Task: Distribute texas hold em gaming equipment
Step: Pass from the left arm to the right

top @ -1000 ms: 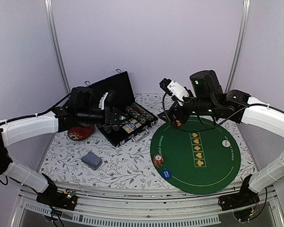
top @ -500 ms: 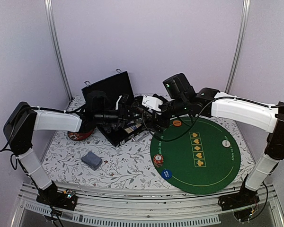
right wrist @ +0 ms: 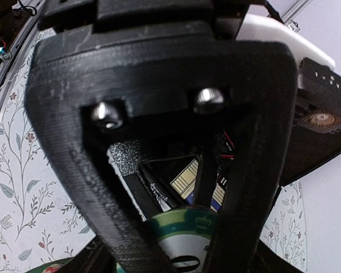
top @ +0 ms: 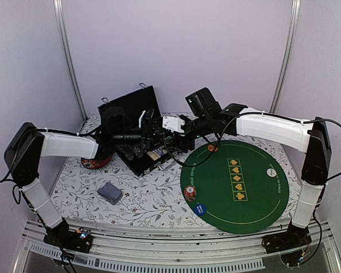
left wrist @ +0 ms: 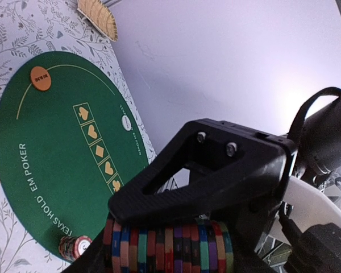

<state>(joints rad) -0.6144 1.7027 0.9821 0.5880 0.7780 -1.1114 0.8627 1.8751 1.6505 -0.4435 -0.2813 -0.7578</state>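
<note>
Right gripper point(top: 170, 124) has swung over the black case point(top: 133, 108), grip unclear, crowding the left gripper point(top: 153, 128) pinching stacked chips point(left wrist: 165, 250); green mat point(top: 238, 182) alongside.

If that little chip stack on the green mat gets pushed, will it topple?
The chip stack looks short and wide, so it probably slides rather than topples. On the mat, top chips might shear off and roll.

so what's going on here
Both arms meet over the open black case. The left arm's fingers rest on a row of striped poker chips; the right arm's fingers straddle a green-and-white chip. Whether either grips yet is unclear. An orange button, a white button, a blue button and a chip stack lie on the green mat.
</note>
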